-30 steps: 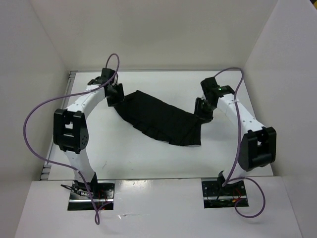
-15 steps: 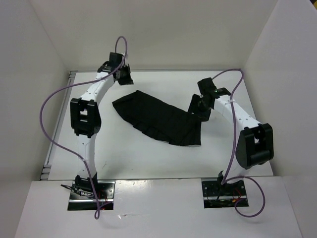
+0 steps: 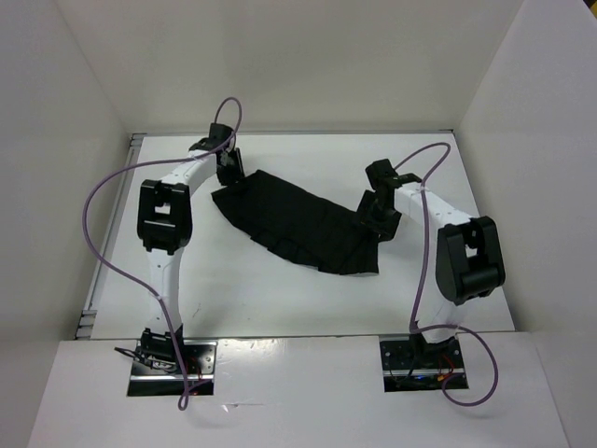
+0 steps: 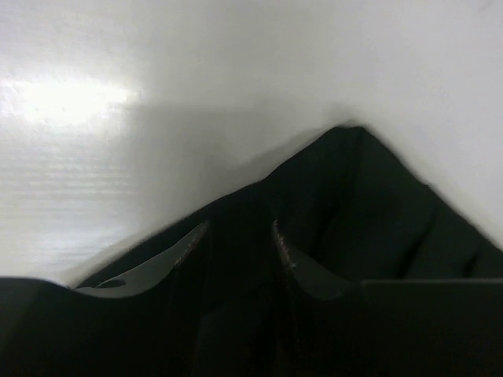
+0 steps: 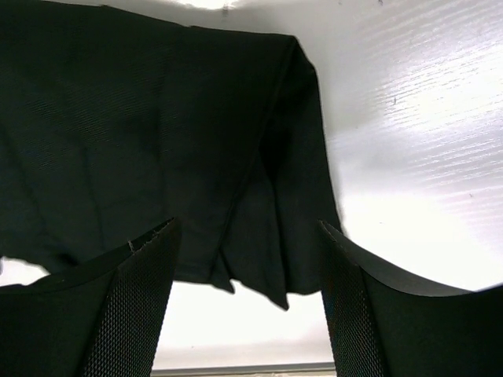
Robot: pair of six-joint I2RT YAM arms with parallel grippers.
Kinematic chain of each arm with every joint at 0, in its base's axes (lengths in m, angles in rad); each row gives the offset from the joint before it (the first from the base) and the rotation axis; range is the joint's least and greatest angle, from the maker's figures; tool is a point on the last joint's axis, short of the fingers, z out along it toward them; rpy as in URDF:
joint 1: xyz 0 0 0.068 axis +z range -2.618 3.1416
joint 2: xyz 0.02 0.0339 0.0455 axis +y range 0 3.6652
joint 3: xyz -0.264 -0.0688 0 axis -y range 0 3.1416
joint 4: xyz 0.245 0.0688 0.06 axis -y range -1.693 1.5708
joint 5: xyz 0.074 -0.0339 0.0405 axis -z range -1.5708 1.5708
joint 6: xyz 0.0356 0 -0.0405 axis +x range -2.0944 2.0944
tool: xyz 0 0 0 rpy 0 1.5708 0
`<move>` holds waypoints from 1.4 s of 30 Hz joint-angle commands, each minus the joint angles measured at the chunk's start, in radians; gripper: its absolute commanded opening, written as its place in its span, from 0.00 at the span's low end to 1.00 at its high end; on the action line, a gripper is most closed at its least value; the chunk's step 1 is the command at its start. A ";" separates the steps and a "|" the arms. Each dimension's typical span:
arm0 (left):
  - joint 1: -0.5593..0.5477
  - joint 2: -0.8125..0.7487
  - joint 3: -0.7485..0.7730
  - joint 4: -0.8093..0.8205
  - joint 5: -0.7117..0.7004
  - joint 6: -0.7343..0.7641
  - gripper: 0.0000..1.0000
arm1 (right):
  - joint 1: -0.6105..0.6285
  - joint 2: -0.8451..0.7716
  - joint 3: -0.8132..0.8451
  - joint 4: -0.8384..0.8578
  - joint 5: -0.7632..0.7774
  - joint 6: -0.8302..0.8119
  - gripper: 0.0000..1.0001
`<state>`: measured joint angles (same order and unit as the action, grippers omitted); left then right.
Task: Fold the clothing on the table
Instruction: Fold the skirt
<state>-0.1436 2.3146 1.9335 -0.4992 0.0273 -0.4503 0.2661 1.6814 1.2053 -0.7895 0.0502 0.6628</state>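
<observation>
Diagonally across the table, a black pleated skirt; left claw part-open, right claw released.

Enclosure: plain white flat back wall panel across top of frame. Matching white left wall panel and white right wall panel slant along frame sides. White rectangular table at centre; ribbed grey metal strip at its lower left edge. White flat front board along bottom. Light diffuse; bright glare patch upper left in left wrist view.
</observation>
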 commanded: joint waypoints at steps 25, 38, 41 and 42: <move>0.050 -0.193 -0.562 0.131 0.393 -0.004 0.13 | -0.047 0.135 0.051 0.110 -0.015 0.006 0.68; -0.004 -0.412 -0.633 0.053 0.273 -0.014 0.48 | -0.065 0.296 0.201 0.217 -0.026 -0.046 0.55; 0.018 -0.486 -0.601 0.028 0.283 -0.002 0.77 | -0.074 0.245 0.211 0.217 -0.017 -0.066 0.55; 0.032 -0.501 -0.578 0.019 0.269 0.008 0.80 | -0.074 0.204 0.211 0.207 -0.016 -0.075 0.55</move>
<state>-0.1390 1.9079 1.2961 -0.4252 0.3286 -0.4664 0.2047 1.9591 1.3689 -0.6289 0.0193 0.6193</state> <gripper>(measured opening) 0.766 0.551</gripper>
